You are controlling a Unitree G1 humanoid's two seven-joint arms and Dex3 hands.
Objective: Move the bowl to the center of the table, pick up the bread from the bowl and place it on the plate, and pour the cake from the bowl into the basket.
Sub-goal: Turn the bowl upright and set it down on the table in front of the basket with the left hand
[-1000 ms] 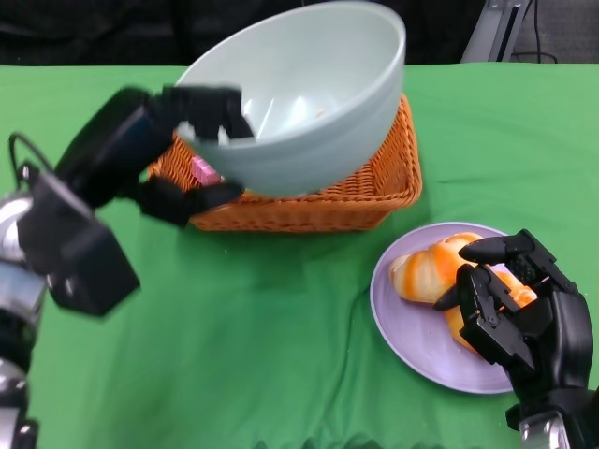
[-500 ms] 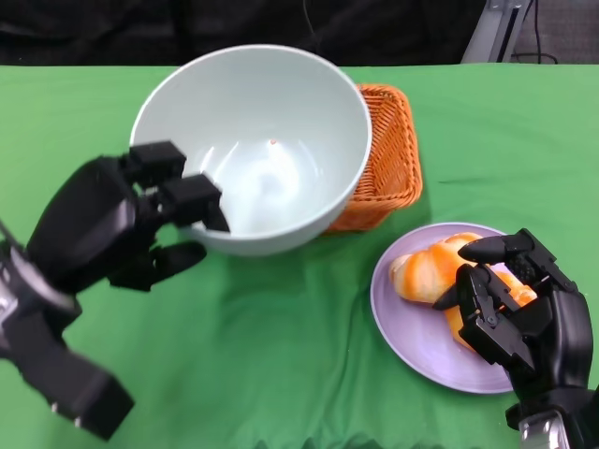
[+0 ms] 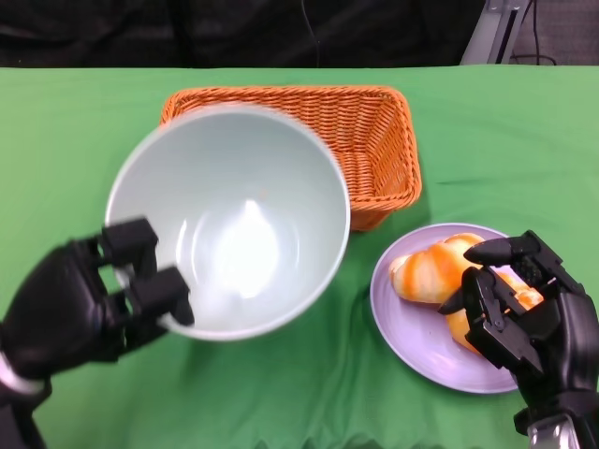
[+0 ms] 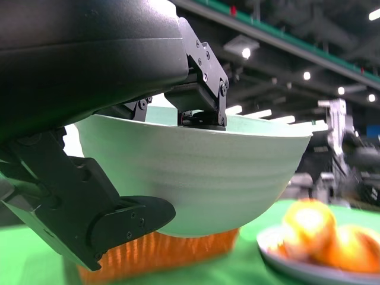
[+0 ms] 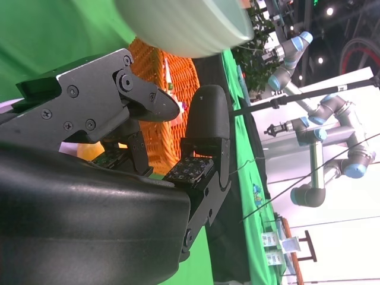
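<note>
**Empty bowl held up in front of the basket, bread on the plate**

At lower left, black left hand point(image 3: 84, 313) clamped on the near rim of a pale mint-green round bowl point(image 3: 239, 224), fingers point(image 3: 154, 290) hooked over the edge into the inside and more of the hand under the outer wall. In the left wrist view, same grip seen from behind: fingers above the rim, thumb below against the bowl's point(image 4: 202, 172) ribbed outer wall, bowl raised off the green cloth-covered table point(image 3: 281, 393). Nothing visible inside the bowl, only a glare patch. Behind it and partly covered by it, an orange woven wicker rectangular basket point(image 3: 374, 140); contents hidden by the bowl in the head view. Cake possible to make out in the basket in the right wrist view.

Further right, just beside the basket's near right corner, a lilac round plate point(image 3: 402, 323) flat on the table, carrying glazed golden-orange bread point(image 3: 426, 267). At lower right, black right hand point(image 3: 524, 313) over the plate's right side, fingers curled inward above the bread; contact with the bread or a grip on it cannot be told.
</note>
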